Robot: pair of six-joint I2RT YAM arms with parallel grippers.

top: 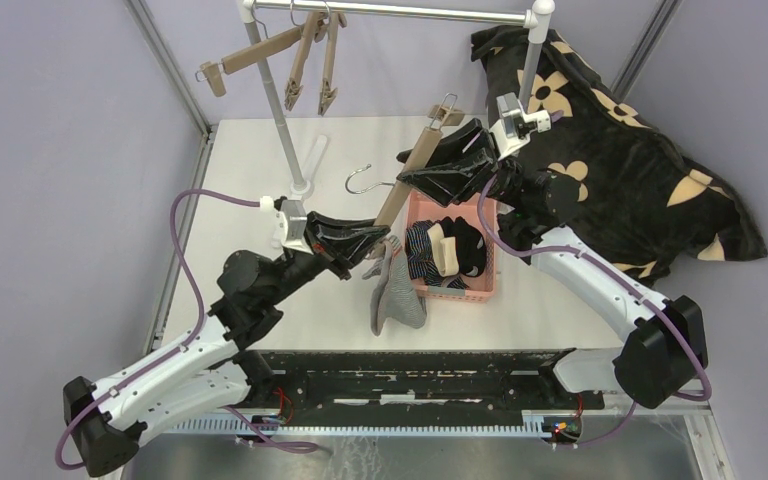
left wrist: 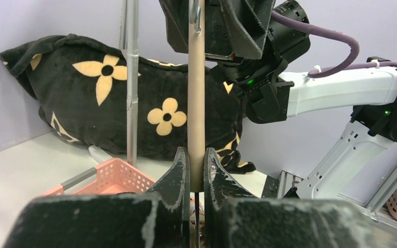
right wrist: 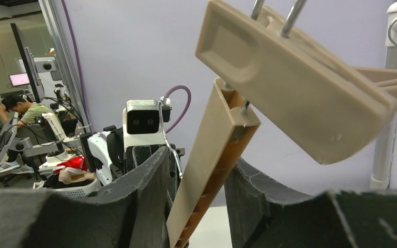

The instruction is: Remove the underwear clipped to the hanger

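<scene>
Underwear, grey-and-white striped pair (top: 397, 295): last of three on the hanger (top: 393, 205), hanging from the bar's lower end above the table; its clip is hidden behind the left gripper (top: 365, 243), so attachment is judged, not seen. Navy striped pair (top: 420, 250) and black pair with beige waistband (top: 460, 245): lying in the pink basket (top: 465, 293) just beside the bar, probably so that freed cloth has little way to fall. Hanger: tan bar slanting past the basket's far left corner, carried by both arms, seemingly so one end is steadied while a clip is worked. Left gripper: pressed together on the bar's lower part, fingers (left wrist: 178, 175) tight against both its faces. Right gripper (top: 422, 172): astride the upper part just below the empty end clip (right wrist: 294, 88), fingers (right wrist: 144, 196) close on either side; whether they pinch the bar cannot be told. Flower-print cushion (top: 620, 170): behind the right arm, not involved. Step outstanding: opening the lower clip.
</scene>
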